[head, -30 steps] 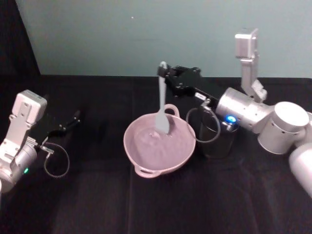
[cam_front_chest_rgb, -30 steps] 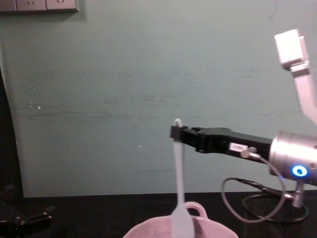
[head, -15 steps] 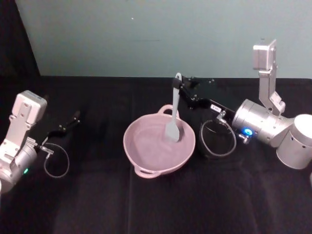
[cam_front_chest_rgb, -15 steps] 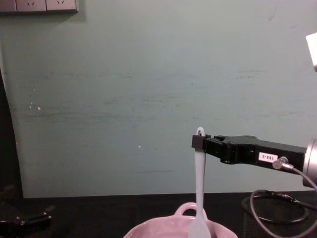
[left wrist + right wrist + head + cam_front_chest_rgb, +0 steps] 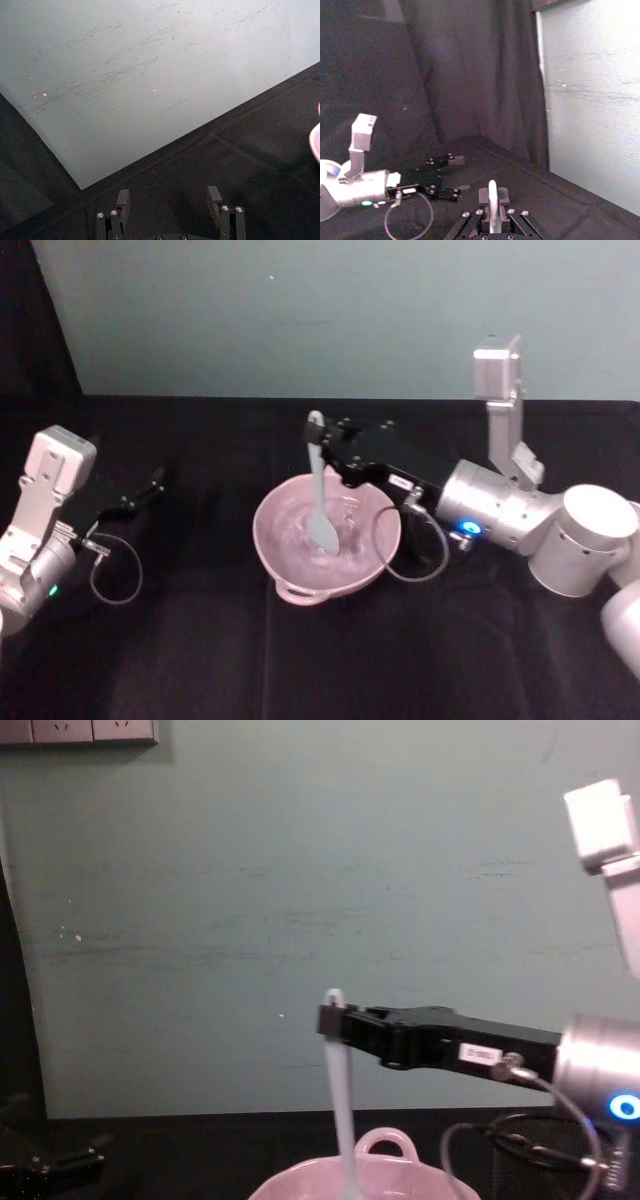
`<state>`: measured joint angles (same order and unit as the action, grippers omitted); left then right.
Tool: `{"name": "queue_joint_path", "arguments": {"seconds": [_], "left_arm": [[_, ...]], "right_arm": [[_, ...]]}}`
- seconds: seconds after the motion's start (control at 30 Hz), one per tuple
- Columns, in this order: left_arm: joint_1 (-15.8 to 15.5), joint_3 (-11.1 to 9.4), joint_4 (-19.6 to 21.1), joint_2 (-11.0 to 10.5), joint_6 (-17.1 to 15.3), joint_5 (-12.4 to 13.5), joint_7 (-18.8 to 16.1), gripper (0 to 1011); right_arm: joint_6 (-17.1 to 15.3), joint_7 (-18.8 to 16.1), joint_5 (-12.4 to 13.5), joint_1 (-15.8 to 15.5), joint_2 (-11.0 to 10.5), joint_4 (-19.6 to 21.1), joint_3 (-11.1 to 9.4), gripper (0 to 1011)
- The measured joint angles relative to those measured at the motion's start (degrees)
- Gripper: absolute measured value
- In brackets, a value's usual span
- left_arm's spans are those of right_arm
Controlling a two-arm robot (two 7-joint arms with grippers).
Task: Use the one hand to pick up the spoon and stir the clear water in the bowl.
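White spoon [image 5: 318,485] hangs near upright from the right tool [image 5: 322,443], which is clamped on the handle just under its holed tip. The blade lies straight below the tool, dipped in the water [image 5: 345,528] near the middle of the pink bowl [image 5: 268,545]. Long axis runs top to bottom, so the stir, as I judge it, turns on sweeping the tool sideways above the bowl at this height. Left tool [image 5: 150,485] sits parked well off to the left over the counter [image 5: 200,660], fingers apart, holding nothing.
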<state>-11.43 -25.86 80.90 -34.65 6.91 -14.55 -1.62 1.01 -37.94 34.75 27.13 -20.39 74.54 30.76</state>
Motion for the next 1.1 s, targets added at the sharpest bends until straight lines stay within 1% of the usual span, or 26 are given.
{"name": "queue_joint_path", "arguments": {"seconds": [0.2, 0.3, 0.33, 0.5, 0.53, 0.63, 0.73, 0.87, 1.0, 1.1], "left_arm": [[0.00, 0.00, 0.00, 0.00, 0.00, 0.00, 0.00, 1011], [0.00, 0.00, 0.00, 0.00, 0.00, 0.00, 0.00, 1011], [0.00, 0.00, 0.00, 0.00, 0.00, 0.00, 0.00, 1011], [0.00, 0.00, 0.00, 0.00, 0.00, 0.00, 0.00, 1011], [0.00, 0.00, 0.00, 0.00, 0.00, 0.00, 0.00, 1011], [0.00, 0.00, 0.00, 0.00, 0.00, 0.00, 0.00, 1011], [0.00, 0.00, 0.00, 0.00, 0.00, 0.00, 0.00, 1011], [0.00, 0.00, 0.00, 0.00, 0.00, 0.00, 0.00, 1011], [0.00, 0.00, 0.00, 0.00, 0.00, 0.00, 0.00, 1011], [0.00, 0.00, 0.00, 0.00, 0.00, 0.00, 0.00, 1011]], "right_arm": [[0.63, -1.06, -0.06, 2.07, 2.35, -2.04, 1.78, 110], [1.11, -1.46, -0.40, 3.91, 3.81, -4.45, 2.59, 110], [1.11, -1.46, -0.40, 3.91, 3.81, -4.45, 2.59, 110], [2.09, -1.72, -0.83, 6.39, 5.64, -8.94, 2.86, 110], [2.39, -1.69, -0.88, 6.98, 6.00, -10.24, 2.72, 110], [2.91, -1.53, -1.04, 7.84, 6.47, -12.31, 2.19, 110], [3.29, -1.24, -1.19, 8.21, 6.51, -13.32, 1.59, 110], [3.65, -0.50, -1.26, 8.24, 5.86, -13.70, 0.33, 110], [3.68, 0.59, -1.24, 7.14, 4.05, -11.80, -1.51, 110], [3.48, 1.14, -1.23, 6.17, 2.88, -10.14, -2.45, 110]]}}
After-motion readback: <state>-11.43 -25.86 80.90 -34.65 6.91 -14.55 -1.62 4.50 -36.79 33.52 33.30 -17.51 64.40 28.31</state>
